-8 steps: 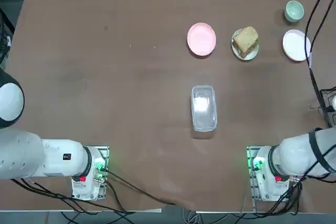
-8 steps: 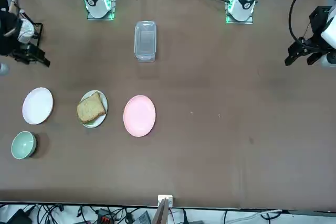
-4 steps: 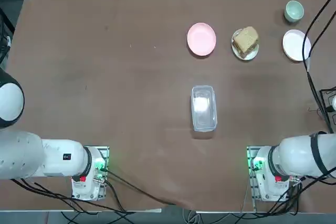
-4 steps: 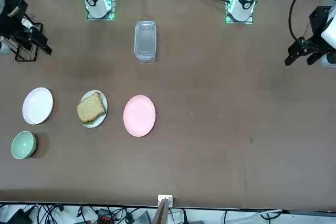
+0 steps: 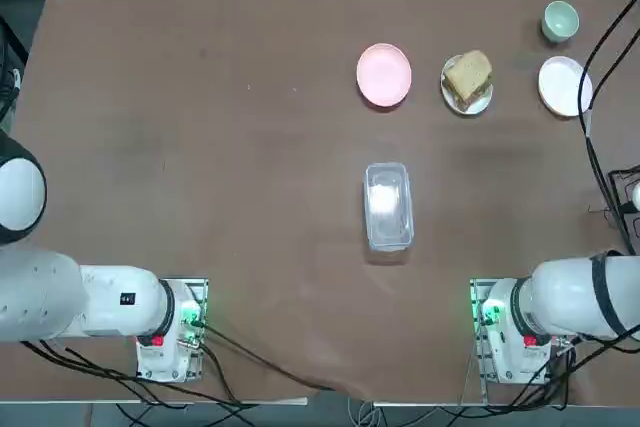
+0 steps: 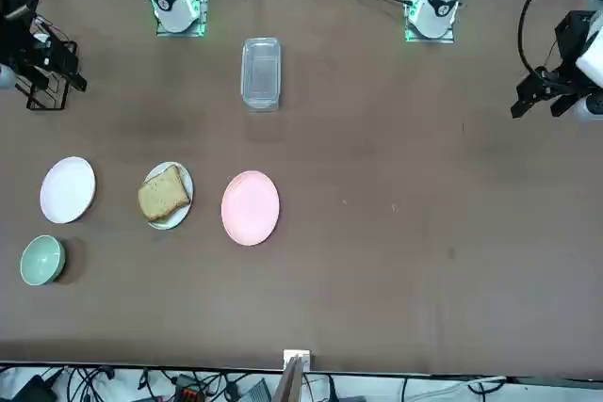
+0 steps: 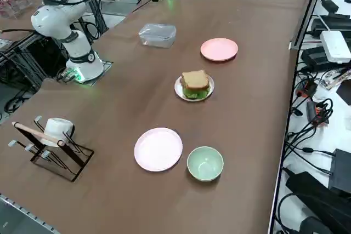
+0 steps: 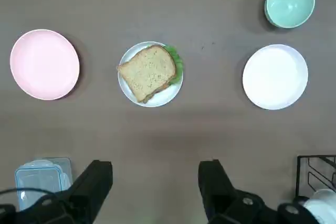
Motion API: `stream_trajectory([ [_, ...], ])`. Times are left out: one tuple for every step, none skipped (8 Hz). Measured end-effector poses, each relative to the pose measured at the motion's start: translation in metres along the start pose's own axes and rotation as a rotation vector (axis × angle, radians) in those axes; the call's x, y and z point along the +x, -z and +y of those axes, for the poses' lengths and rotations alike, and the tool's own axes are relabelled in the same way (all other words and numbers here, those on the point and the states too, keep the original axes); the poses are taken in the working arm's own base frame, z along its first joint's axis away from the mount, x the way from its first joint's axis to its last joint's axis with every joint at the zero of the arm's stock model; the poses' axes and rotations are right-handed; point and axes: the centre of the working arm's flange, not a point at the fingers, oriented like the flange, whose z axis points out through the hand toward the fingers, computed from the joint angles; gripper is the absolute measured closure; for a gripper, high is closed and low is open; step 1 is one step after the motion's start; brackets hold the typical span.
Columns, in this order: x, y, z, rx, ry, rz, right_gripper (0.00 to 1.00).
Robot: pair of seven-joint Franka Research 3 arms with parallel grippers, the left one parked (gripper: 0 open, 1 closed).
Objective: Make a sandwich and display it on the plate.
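The sandwich (image 8: 149,72) lies on the small white plate (image 8: 126,92): tan bread on top, green lettuce showing at one edge. It shows too in the top view, sandwich (image 5: 468,77) on plate (image 5: 479,106), and in the right side view as sandwich (image 7: 194,82). My right gripper (image 8: 155,182) hangs high above the table, well back from the sandwich toward the robot's side. Its two black fingers (image 8: 97,183) stand wide apart and hold nothing. In the front view the right gripper (image 6: 57,65) is at the far left edge, over the wire rack.
A pink plate (image 5: 384,74) lies left of the sandwich, and a pale plate (image 5: 564,85) and a green bowl (image 5: 561,20) lie to its right. A clear lidded container (image 5: 388,205) sits mid-table. A black wire rack with a white cup (image 7: 54,142) stands by the right edge.
In the front view my right gripper has drifted back toward the robot's side along the table's edge. The sandwich and the dishes have not moved.
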Motion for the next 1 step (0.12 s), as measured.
stream_trajectory([
  [0.001, 0.0008, 0.0002, 0.006, 0.005, 0.007, 0.0],
])
